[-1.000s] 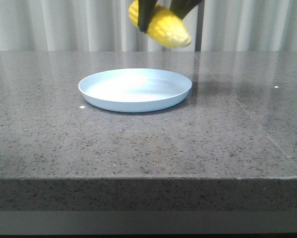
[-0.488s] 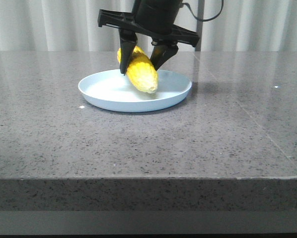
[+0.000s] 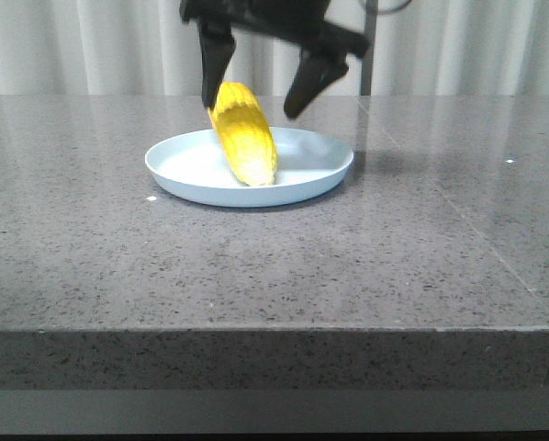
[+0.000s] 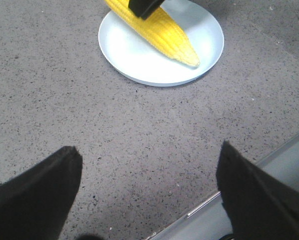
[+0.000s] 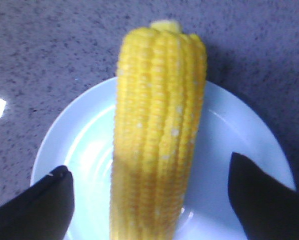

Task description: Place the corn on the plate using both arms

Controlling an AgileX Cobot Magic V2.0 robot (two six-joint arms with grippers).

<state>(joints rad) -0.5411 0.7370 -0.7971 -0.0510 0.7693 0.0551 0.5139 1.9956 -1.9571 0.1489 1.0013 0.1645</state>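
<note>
The yellow corn (image 3: 242,133) lies in the pale blue plate (image 3: 322,171), its thick end over the far rim, its paler tip toward me. My right gripper (image 3: 252,106) hangs just above it, open, one black finger (image 3: 214,60) on each side, not touching. In the right wrist view the corn (image 5: 159,125) runs between the spread fingers of that gripper (image 5: 149,167) over the plate (image 5: 232,132). My left gripper (image 4: 148,147) is open and empty over bare table near the front edge, well short of the plate (image 4: 139,67) and corn (image 4: 162,30). It is out of the front view.
The speckled grey stone table (image 3: 274,266) runs wide on both sides of the plate. Its front edge (image 4: 239,185) lies just under my left gripper. A grey curtain and a dark upright post (image 3: 368,55) stand behind the table.
My right gripper brought the corn down from above onto the plate, opened its fingers, and rose a little. The corn now rests in the plate on its own.
</note>
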